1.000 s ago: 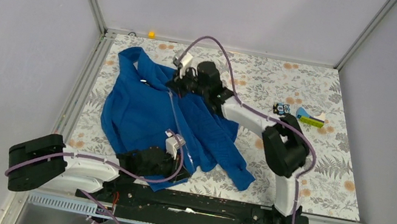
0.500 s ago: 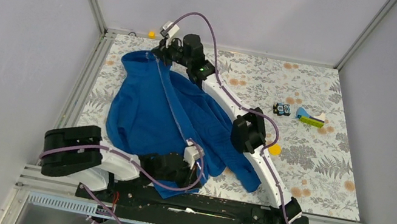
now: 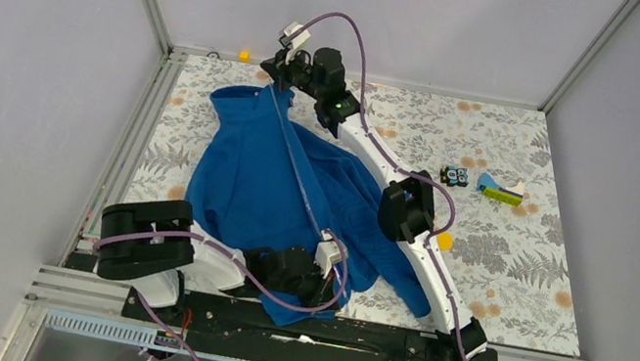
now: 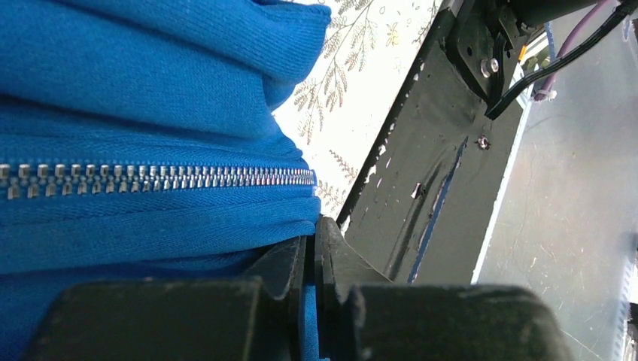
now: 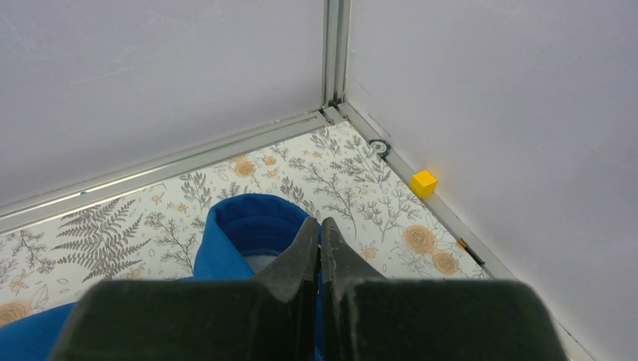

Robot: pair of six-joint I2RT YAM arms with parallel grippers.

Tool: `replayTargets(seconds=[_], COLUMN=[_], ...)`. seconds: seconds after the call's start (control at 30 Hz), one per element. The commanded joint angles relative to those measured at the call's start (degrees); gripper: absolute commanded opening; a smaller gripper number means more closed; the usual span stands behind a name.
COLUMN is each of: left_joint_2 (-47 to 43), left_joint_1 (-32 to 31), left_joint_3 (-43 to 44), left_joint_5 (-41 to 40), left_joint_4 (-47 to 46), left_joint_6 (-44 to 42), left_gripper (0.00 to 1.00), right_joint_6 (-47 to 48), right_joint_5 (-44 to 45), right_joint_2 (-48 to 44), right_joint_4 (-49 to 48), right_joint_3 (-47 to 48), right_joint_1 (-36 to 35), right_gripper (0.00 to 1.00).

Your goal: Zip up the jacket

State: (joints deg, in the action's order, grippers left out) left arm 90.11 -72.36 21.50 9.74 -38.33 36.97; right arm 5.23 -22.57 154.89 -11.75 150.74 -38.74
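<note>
Jacket fabric of royal blue is seen spread over the left half of the floral-patterned table, with the collar towards the far left corner and the hem at the near edge, just above the black base plate. A zipper is drawn in a straight, taut line down the front, from the collar to the hem.

The left claw is closed on the jacket's hem beside the lower end of the zipper. In the left wrist view its fingers are pressed together with a thin strip of blue fabric pinched between them. The closed silvery teeth of the zipper run just above the claw, and the base plate lies to the right.

The right claw is held out at full reach over the far end of the table, at the top of the zipper line. In the right wrist view the claw is shut tight against the standing blue collar, whose pale lining is shown inside. Whether the pull or only the fabric is gripped cannot be told.

A small yellow cube is seen against the far rail, and again in the right wrist view. Well apart from the jacket, on the right side of the table, a small black-and-blue object and a blue and yellow-green piece are lying close together
</note>
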Motion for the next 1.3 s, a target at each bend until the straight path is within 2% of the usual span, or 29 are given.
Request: replayTargets(seconds=[0.0, 0.03, 0.07, 0.13, 0.2, 0.23, 0.3, 0.4, 0.47, 0.57, 0.7, 0.73, 0.77, 0.9, 1.03, 1.17, 1.2, 1.23, 1.27], left_joint_2=[3.46, 3.60, 3.67, 3.24, 2.90, 2.80, 2.62, 1.46, -1.37, -7.06, -14.81, -16.88, -19.00, -29.22, -37.62, -41.27, -42.10, -42.82, -43.50], left_joint_1=[0.04, 1.93, 3.11, 8.52, 12.92, 14.60, 16.98, 19.19, 20.24, 21.77, 22.35, 22.46, 22.56, 22.83, 23.11, 23.14, 23.14, 23.14, 23.16], left_joint_3=[0.81, 0.72, 0.43, -0.43, -0.57, -0.13, 1.98, 6.07, 7.89, 9.68, 14.06, 14.68, 15.38, 17.63, 25.58, 39.15, 42.06, 44.49, 46.52], left_joint_5=[7.97, 7.68, 7.90, 8.62, 10.33, 10.80, 11.05, 8.92, 7.48, 6.34, 5.66, 5.62, 5.41, 3.64, -0.03, -5.64, -7.23, -8.64, -9.41], left_joint_4=[5.64, 5.82, 5.38, 3.53, 1.44, 1.05, 1.92, 7.27, 10.22, 14.46, 25.77, 27.99, 30.33, 37.94, 49.17, 58.84, 59.97, 60.57, 60.82], left_joint_6=[1.06, 1.53, 2.16, 4.00, 5.57, 5.99, 6.06, 4.24, 2.57, -0.34, -4.97, -5.67, -6.09, -7.44, -12.29, -17.96, -19.08, -19.98, -20.76], left_gripper=[0.00, 0.00, 0.00, 0.00, 0.00, 0.00, 0.04, 0.18, 0.29, 0.41, 0.54, 0.71, 0.76, 0.83, 0.85, 0.88, 0.90, 0.97, 0.99], right_joint_6=[0.24, -0.84, -2.02, -4.50, -4.88, -4.88, -4.88, -7.63, -9.87, -12.82, -15.29, -15.78, -16.04, -16.95, -17.27, -16.34, -16.17, -16.01, -15.80], right_joint_5=[5.72, 6.10, 6.46, 6.89, 9.79, 12.07, 18.93, 31.09, 36.78, 39.21, 35.69, 35.56, 35.67, 35.89, 37.68, 41.23, 41.67, 42.24, 42.58], right_joint_2=[-1.30, -1.98, -2.98, -6.31, -9.46, -10.43, -12.64, -18.69, -25.35, -38.21, -56.46, -61.95, -66.41, -82.55, -97.35, -107.84, -110.36, -112.41, -114.52], right_joint_4=[-14.75, -13.46, -11.54, -9.18, -4.40, -0.17, 9.76, 27.17, 36.42, 43.61, 45.26, 45.08, 44.84, 43.73, 44.69, 48.15, 48.89, 49.45, 49.82], right_joint_3=[4.85, 4.33, 3.61, -0.80, -4.09, -3.72, -1.76, -2.56, -8.11, -21.34, -42.22, -46.82, -51.08, -64.67, -70.99, -71.16, -70.86, -70.58, -70.34], right_joint_1=[1.94, 1.93, 1.96, 1.92, 1.44, 1.04, 0.31, -0.44, -0.52, -0.43, -0.40, -0.40, -0.43, -0.43, -0.40, -0.46, -0.39, -0.38, -0.38], right_gripper=[0.00, 0.00, 0.09, 0.44, 0.85, 0.98, 1.00, 1.00, 1.00, 1.00, 1.00, 1.00, 1.00, 1.00, 1.00, 1.00, 1.00, 1.00, 1.00])
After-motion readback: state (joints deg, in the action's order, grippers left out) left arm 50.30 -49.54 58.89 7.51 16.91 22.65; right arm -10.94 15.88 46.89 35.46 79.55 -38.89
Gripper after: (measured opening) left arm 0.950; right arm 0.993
